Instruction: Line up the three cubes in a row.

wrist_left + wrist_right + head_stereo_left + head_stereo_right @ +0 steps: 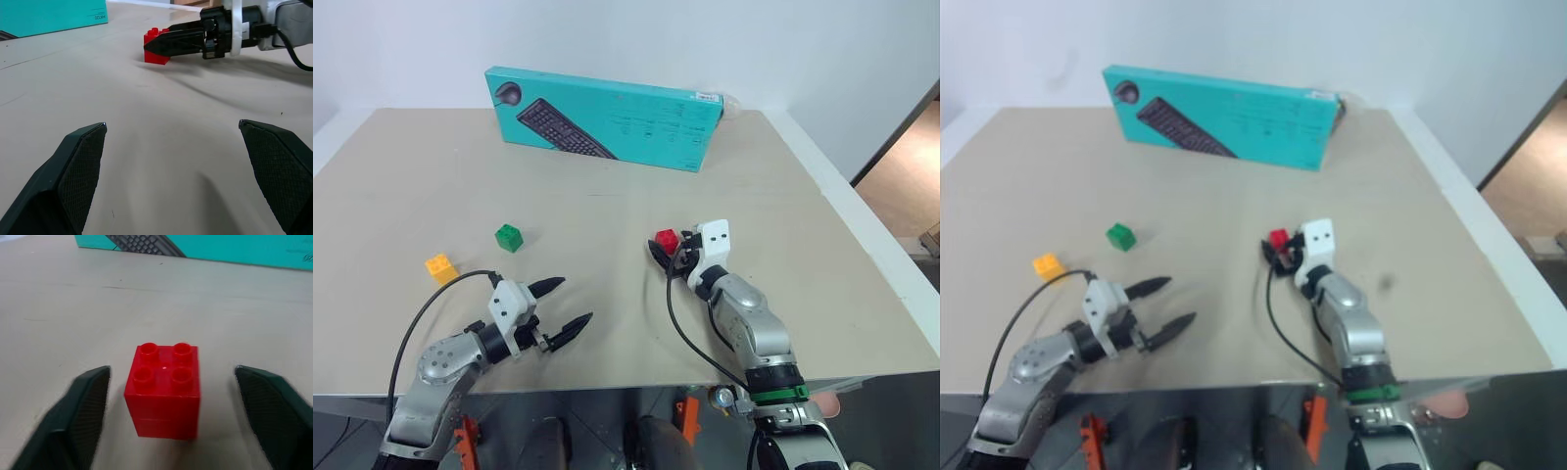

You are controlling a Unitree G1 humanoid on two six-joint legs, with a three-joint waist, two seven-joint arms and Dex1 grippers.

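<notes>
A beige table [607, 245] carries four things. A teal keyboard box [604, 117] stands on its long edge near the far side. A red cube [667, 239] sits right of centre, studs up. A green cube [509, 237] sits to the left, with a yellow-orange cube [440, 266] nearer the left front, well apart from the red.

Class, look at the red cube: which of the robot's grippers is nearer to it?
Right. The right gripper has its fingers either side of the red cube, gaps showing. The left gripper hovers open, well off toward the robot's left.
</notes>
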